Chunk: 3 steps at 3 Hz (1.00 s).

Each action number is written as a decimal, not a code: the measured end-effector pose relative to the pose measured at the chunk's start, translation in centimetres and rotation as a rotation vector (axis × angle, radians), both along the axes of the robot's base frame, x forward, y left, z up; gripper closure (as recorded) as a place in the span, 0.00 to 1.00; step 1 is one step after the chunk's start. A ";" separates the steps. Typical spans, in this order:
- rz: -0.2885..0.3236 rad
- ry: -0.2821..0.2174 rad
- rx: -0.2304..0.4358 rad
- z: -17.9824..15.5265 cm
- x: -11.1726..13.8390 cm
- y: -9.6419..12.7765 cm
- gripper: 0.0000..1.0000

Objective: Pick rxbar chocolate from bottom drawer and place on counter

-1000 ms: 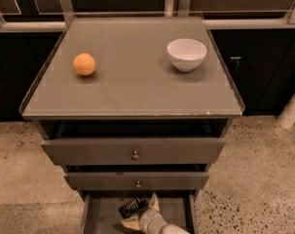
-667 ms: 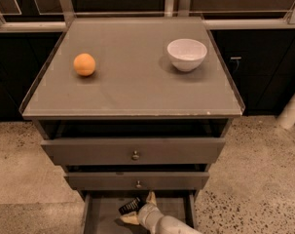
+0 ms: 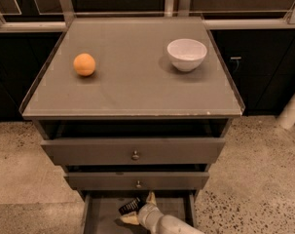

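Note:
The rxbar chocolate [image 3: 130, 205], a small black bar with white lettering, lies tilted on the floor of the open bottom drawer [image 3: 102, 217]. My gripper [image 3: 139, 209] is down inside that drawer, right next to the bar. Its tan fingers are spread, one [image 3: 150, 197] to the right of the bar and the other just below it. The bar sits at the mouth of the gap, and I cannot tell if the fingers touch it. The counter [image 3: 132, 84] is the broad grey top above.
An orange ball [image 3: 84, 64] sits on the counter's left and a white bowl [image 3: 186, 53] on its right. Two knobbed drawers [image 3: 135, 155] stand slightly open above the bottom one. Dark cabinets line the back, and speckled floor lies on both sides.
The gripper has shifted a little to the left inside the bottom drawer, closer to the bar. The bar, the ball and the bowl have stayed put.

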<state>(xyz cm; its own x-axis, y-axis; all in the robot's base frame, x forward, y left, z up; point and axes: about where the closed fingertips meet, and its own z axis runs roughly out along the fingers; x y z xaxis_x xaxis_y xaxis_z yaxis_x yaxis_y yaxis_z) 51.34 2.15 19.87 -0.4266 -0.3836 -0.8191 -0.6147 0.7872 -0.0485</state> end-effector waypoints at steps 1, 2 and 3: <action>0.006 0.051 0.059 -1.0 -0.1 1.3 0.00; 0.009 0.060 0.113 -1.2 0.3 2.8 0.00; -0.005 0.028 0.156 -2.4 1.0 5.5 0.00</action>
